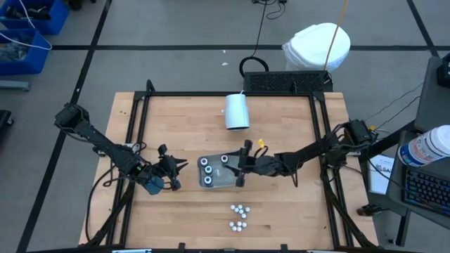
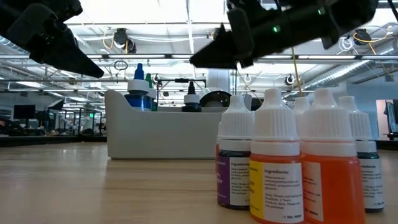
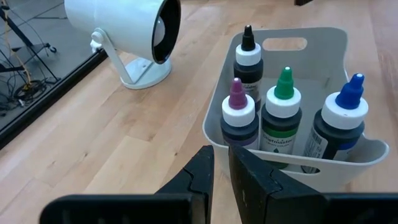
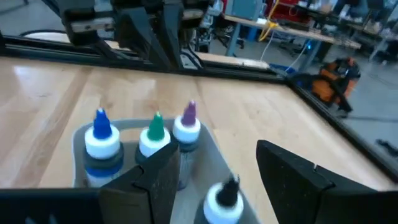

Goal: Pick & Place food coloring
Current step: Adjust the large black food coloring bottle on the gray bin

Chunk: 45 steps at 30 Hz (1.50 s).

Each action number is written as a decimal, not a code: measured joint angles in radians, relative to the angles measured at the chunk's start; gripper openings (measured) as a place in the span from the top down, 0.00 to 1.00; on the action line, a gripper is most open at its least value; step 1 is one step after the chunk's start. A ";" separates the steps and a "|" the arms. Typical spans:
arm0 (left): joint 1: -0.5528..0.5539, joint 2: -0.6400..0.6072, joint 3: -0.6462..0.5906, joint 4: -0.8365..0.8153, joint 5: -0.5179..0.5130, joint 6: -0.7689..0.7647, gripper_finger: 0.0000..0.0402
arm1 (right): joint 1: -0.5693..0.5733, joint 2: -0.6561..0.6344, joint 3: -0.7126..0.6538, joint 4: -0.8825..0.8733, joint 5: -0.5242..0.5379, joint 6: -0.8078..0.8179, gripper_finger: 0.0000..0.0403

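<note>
White bin [image 1: 219,180] at table centre held four larger food coloring bottles [image 3: 285,112]. Right gripper [image 4: 214,174] hung spread-open above the black-tipped bottle [image 4: 222,199], apparently clear of it. Left gripper [image 3: 221,177], fingers nearly together and empty, sat just beside the bin. Small bottles [image 1: 239,216] stood nearer the front edge.

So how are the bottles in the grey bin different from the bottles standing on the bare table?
The bottles in the bin are wider, with coloured pointed tips and dark contents; four stand there. The bottles on the table are smaller, with plain white caps, some holding orange liquid; they cluster in two groups nearer the table's front edge. Both sets stand upright and carry labels.
</note>
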 joint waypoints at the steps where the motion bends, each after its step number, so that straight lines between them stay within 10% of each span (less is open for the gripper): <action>1: 0.000 0.000 0.000 0.000 0.000 0.002 0.86 | -0.002 0.000 -0.019 0.027 -0.003 0.014 0.50; 45: 0.020 0.000 0.000 0.013 -0.021 0.022 0.86 | -0.054 0.131 -0.024 0.085 -0.054 0.039 0.57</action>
